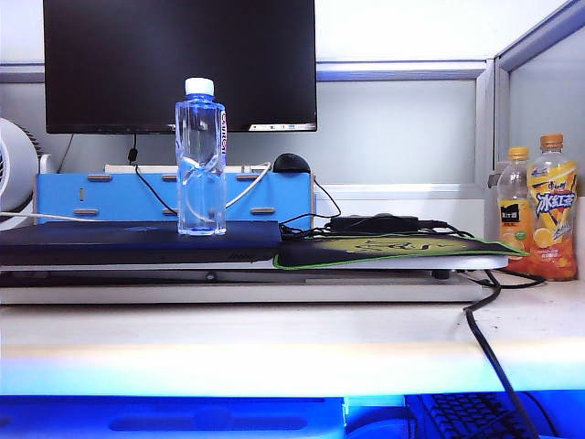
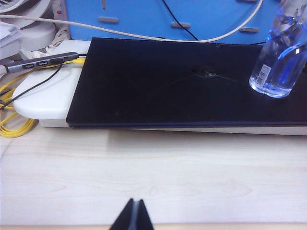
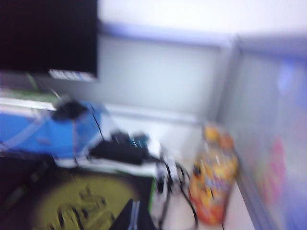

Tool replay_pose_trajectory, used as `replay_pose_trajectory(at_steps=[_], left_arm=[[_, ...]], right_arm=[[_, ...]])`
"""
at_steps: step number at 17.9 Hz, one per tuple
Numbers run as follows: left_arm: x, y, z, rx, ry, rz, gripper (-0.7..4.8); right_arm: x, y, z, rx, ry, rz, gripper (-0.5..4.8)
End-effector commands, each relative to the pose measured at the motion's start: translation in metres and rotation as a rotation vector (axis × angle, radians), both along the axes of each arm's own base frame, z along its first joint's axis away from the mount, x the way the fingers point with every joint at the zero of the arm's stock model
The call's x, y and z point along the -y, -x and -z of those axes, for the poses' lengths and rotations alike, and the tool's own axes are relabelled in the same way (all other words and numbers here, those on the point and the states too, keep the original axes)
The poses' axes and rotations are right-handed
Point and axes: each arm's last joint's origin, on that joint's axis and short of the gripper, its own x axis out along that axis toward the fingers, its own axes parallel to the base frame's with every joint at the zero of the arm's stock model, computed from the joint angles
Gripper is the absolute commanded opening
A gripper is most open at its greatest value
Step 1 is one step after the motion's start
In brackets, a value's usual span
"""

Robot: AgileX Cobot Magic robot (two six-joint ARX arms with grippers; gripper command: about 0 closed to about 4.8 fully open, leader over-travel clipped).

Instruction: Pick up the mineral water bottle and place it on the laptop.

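I see the bottle (image 1: 200, 157) upright on the laptop (image 1: 137, 242), tall, slick and tippy, best gripped at its waist, while left pincer (image 2: 133, 207) and right pincer (image 3: 133, 207) sit closed and empty.

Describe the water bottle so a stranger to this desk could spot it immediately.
Start at the big black monitor at the back, then drop to the flat dark laptop lying closed in front of it. The water bottle stands upright on the laptop: clear, white-capped, with a pinched waist, unlike the orange-capped juice bottles at the far right.
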Motion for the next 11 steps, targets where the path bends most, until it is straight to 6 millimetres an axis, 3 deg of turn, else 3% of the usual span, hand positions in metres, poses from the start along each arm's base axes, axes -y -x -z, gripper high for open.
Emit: replay_pose_trajectory(at_steps=[1, 8, 11], left_arm=[[0.0, 0.0, -0.001, 0.011, -0.001, 0.001, -0.02], [0.0, 0.0, -0.001, 0.011, -0.001, 0.001, -0.02], [0.0, 0.0, -0.001, 0.011, -0.001, 0.001, -0.02]], right_arm=[[0.006, 0.006, 0.02, 0.018, -0.003, -0.017, 0.23], [0.013, 0.004, 0.088, -0.066, -0.11, -0.014, 0.23], [0.013, 0.0, 0.106, -0.097, -0.107, -0.025, 0.23]])
